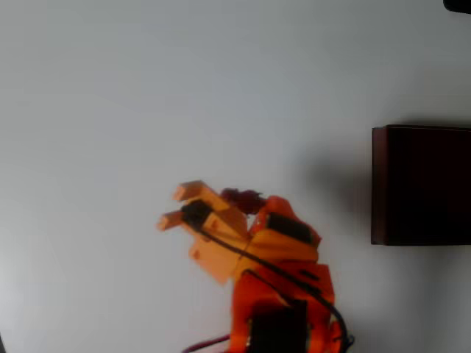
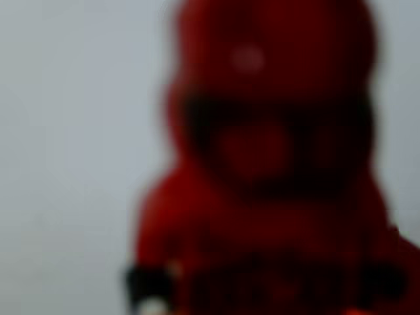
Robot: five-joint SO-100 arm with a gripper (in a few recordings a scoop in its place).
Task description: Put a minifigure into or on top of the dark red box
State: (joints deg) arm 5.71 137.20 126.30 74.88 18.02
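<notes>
Glossy plastic minifigure point(image 2: 269, 170), matt table point(image 1: 147, 88)

The minifigure point(image 2: 275, 170) is seen very close and badly blurred in the wrist view, taking up the middle and right of the picture. A rounded bright red top is shown above a dark band, with a wider red body below. Small black patches are seen low at both sides. A plain pale grey surface point(image 2: 65, 157) lies behind.

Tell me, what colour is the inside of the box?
Very dark, almost black, inside thin dark red walls; the overhead view shows the dark red box best.
</notes>
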